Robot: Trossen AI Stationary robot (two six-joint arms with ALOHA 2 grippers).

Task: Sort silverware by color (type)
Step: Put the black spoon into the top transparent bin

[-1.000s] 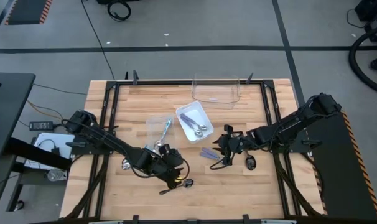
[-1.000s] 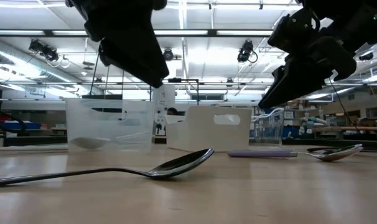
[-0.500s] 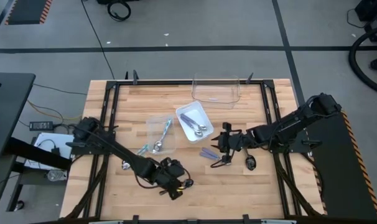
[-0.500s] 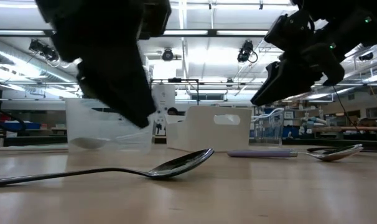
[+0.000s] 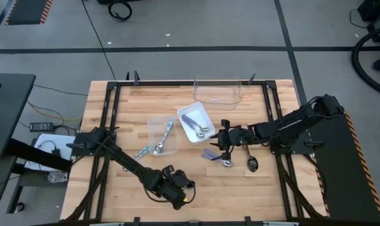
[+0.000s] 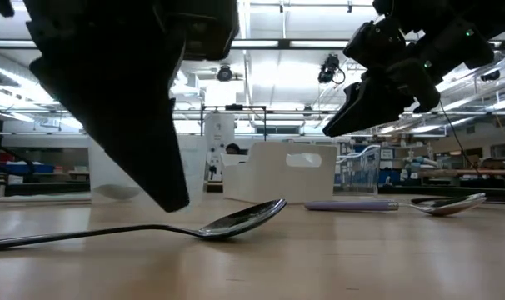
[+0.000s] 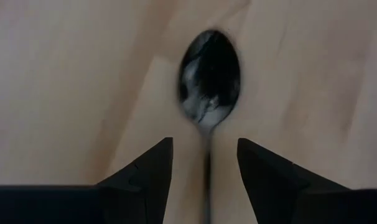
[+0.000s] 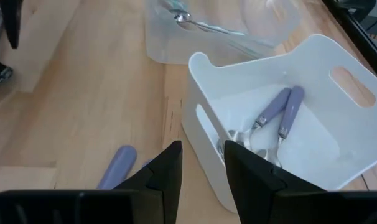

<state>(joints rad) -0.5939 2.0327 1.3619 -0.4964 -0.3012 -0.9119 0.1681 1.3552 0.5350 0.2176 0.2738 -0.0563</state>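
The left gripper (image 7: 204, 177) hangs low over the near part of the wooden desk (image 5: 115, 188), jaws spread on either side of a dark spoon (image 7: 208, 78) lying flat, not yet clamping it. The right gripper (image 8: 202, 168), jaws apart and grasping nothing, hovers beside a white bin (image 8: 338, 134) that holds two purple-handled spoons (image 8: 282, 112). A loose purple-handled spoon (image 8: 117, 163) lies on the desk just below it. Farther off, a clear container (image 5: 160, 135) holds a blue-handled spoon (image 5: 167, 130).
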